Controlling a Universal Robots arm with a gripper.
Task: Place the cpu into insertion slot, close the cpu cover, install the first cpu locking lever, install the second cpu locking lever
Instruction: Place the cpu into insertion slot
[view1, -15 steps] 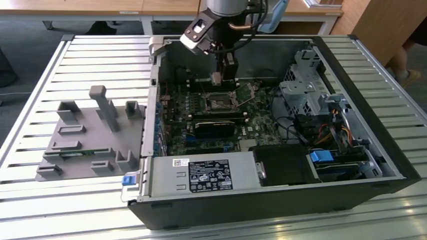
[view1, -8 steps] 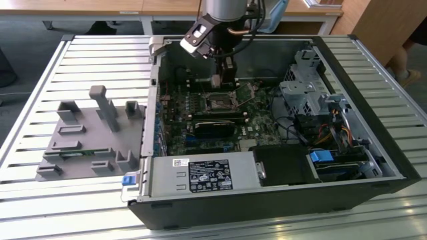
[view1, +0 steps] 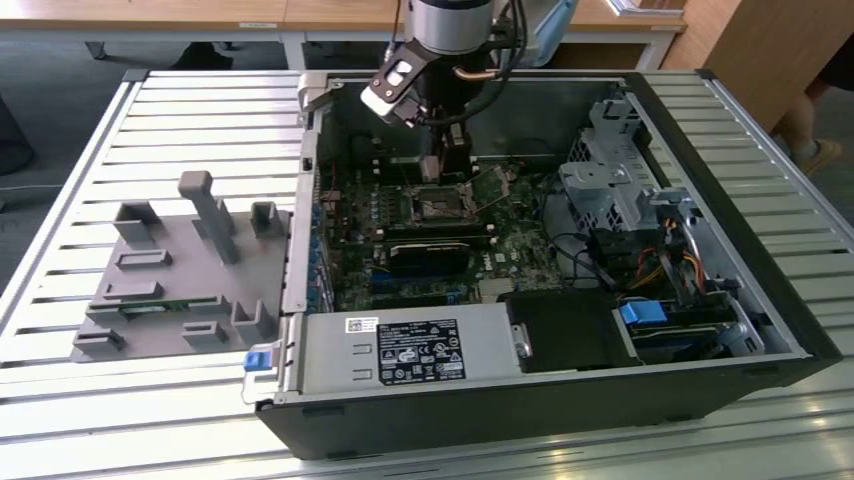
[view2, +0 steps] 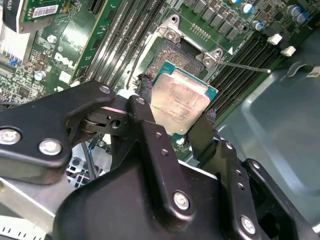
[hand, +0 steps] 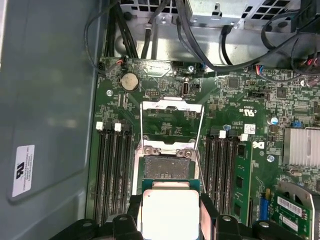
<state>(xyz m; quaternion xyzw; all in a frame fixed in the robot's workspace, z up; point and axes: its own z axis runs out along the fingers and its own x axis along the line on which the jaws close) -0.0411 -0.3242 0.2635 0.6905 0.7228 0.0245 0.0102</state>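
Above insertion slot: cpu, silver face up, not yet seated.
Grip of gripper: fingers closed partway, clamping cpu by two opposite edges.
Hidden: cpu's near edge behind gripper body; insertion slot's near side behind cpu.
Beyond insertion slot: cpu cover flipped open.
Pose of arm: reaching straight down into open computer case.

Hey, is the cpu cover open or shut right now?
Open. The cpu cover is flipped back off the insertion slot, whose contact bed lies bare, while the gripper holds the cpu just short of it.
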